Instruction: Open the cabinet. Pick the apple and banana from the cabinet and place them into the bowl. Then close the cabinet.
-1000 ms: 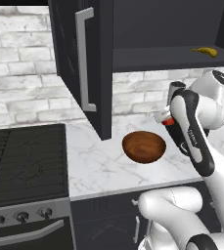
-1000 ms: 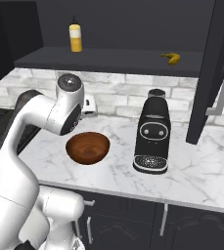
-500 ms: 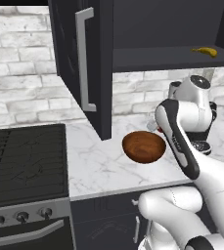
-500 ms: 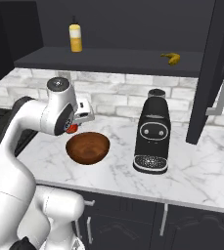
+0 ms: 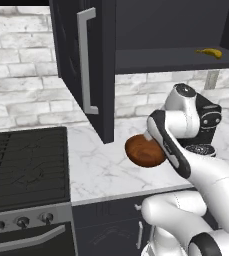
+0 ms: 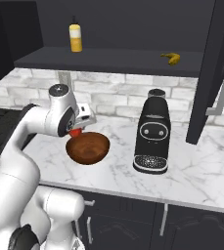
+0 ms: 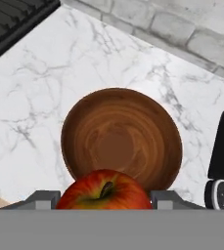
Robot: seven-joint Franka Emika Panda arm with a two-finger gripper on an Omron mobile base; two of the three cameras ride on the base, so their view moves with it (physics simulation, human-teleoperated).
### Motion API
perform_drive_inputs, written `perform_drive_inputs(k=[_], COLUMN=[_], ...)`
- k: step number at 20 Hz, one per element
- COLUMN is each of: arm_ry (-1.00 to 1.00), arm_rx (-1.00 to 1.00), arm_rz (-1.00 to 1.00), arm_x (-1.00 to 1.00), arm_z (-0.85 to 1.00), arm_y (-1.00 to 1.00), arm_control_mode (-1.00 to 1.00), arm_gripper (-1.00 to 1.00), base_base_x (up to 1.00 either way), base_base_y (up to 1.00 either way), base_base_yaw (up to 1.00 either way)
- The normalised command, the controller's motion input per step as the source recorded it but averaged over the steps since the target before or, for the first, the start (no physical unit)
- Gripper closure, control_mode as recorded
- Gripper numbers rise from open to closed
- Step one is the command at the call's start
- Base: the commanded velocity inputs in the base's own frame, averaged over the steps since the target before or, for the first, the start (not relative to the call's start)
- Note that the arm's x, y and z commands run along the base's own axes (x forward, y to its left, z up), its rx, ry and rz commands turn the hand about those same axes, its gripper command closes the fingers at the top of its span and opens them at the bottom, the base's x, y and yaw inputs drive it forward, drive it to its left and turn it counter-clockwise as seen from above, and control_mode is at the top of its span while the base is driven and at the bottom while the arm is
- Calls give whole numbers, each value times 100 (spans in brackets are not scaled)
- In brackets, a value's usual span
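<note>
My gripper (image 7: pixel 103 199) is shut on the red apple (image 7: pixel 103 191), which sits between the two fingers (image 7: pixel 41 198) just above the near rim of the brown wooden bowl (image 7: pixel 121 136). From the right base view the apple (image 6: pixel 76 132) shows as a red spot under the hand, right over the bowl (image 6: pixel 88 148). The bowl (image 5: pixel 143 150) is partly covered by my forearm in the left base view. The banana (image 6: pixel 170 58) lies on the shelf of the open black cabinet (image 5: pixel 86 65), towards its right end, also seen as the banana (image 5: pixel 209 52).
A black coffee machine (image 6: pixel 152 132) stands on the marble counter (image 6: pixel 201 166) just right of the bowl. A yellow bottle (image 6: pixel 75 39) stands on the shelf's left. The open right door (image 6: pixel 216 73) hangs over the counter. A stove (image 5: pixel 26 165) lies left.
The hand has swung down with the apple in it and now hangs low over the bowl. The bowl and banana have not moved.
</note>
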Motion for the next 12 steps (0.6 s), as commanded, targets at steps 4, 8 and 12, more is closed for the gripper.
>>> perform_drive_inputs(k=[4, 8, 12], arm_ry=[3, 4, 4], arm_rx=[-9, -9, -9], arm_rz=[0, 0, 0], arm_x=[54, 56, 61], arm_z=[-39, -37, -35], arm_y=[0, 0, 0], arm_control_mode=[-100, -100, -100], arm_gripper=[100, 100, 100], base_base_x=[0, 0, 0], base_base_y=[0, 0, 0], base_base_yaw=[0, 0, 0])
